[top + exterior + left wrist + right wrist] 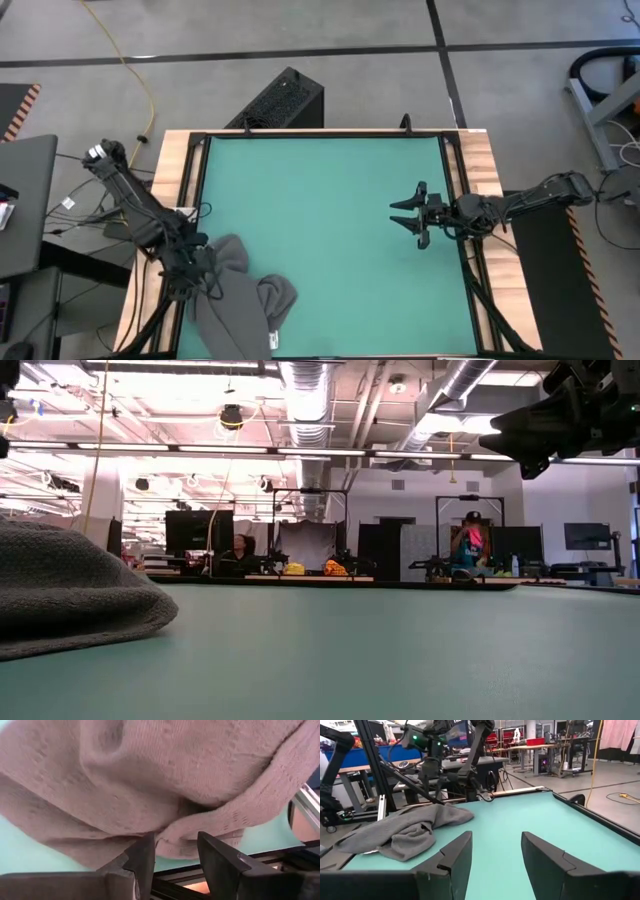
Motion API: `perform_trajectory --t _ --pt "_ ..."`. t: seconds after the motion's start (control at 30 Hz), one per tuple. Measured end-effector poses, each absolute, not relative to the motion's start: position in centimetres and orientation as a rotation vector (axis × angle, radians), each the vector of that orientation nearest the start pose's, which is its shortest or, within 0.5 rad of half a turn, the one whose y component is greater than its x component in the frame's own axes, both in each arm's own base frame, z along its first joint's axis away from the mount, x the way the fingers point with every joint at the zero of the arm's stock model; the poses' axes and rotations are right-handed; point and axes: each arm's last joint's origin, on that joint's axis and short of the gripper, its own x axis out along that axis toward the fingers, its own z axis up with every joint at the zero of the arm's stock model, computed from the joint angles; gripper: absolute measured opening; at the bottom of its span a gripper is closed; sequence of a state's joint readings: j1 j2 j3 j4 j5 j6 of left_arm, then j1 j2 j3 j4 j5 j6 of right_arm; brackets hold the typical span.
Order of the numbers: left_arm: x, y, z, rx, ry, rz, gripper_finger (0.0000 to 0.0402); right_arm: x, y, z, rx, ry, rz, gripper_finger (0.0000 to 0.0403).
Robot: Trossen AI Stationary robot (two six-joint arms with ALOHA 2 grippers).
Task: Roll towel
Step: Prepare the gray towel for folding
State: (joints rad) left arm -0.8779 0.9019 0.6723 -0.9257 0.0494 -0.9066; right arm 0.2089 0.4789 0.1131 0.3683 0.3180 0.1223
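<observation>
The dark grey towel (240, 300) lies crumpled at the near left corner of the green table (320, 200), with a small white label (272, 340) at its near edge. It also shows in the low view (70, 590) and in the right wrist view (405, 832). My left gripper (195, 262) points steeply down over the towel's left edge. Its fingers stand apart (172, 855) with a fold of the towel's edge in front of the gap. My right gripper (415, 215) hovers open and level (495, 850) above the table's right side, far from the towel. My left gripper comes at the towel's left edge from above, slanting down. A rolled-over fold of that edge (187, 842) lies at the gap between the open fingers. Whether the fingers touch it I cannot tell. The towel rests on the table.
Bare green tabletop lies between the towel and my right gripper. Black rails and wooden strips (475, 200) border the table on the left and right. A black box (280, 100) stands on the floor beyond the far edge. People sit in the room behind (470, 545).
</observation>
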Motion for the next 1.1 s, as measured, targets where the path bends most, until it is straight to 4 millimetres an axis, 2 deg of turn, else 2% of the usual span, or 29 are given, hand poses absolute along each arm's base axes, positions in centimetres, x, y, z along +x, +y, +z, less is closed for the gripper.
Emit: perform_trajectory --t 0.3,0.43,0.77,1.1 --pt "7.5 -10.1 20.5 -0.483 1.315 -0.08 0.0137 13.0 1.8 19.4 0.123 -0.007 -0.108 0.0196" --pt "7.3 -10.5 19.9 -0.482 1.287 -0.123 0.0137 13.0 1.8 19.3 0.12 0.004 -0.108 0.0196" --pt "6.1 -10.7 18.1 -0.397 1.342 -0.146 0.0137 13.0 1.8 19.2 0.118 0.01 -0.108 0.0195" --pt "6.5 -11.7 18.4 -0.475 1.269 -0.237 0.0137 13.0 1.8 19.2 0.118 0.012 -0.109 0.0195"
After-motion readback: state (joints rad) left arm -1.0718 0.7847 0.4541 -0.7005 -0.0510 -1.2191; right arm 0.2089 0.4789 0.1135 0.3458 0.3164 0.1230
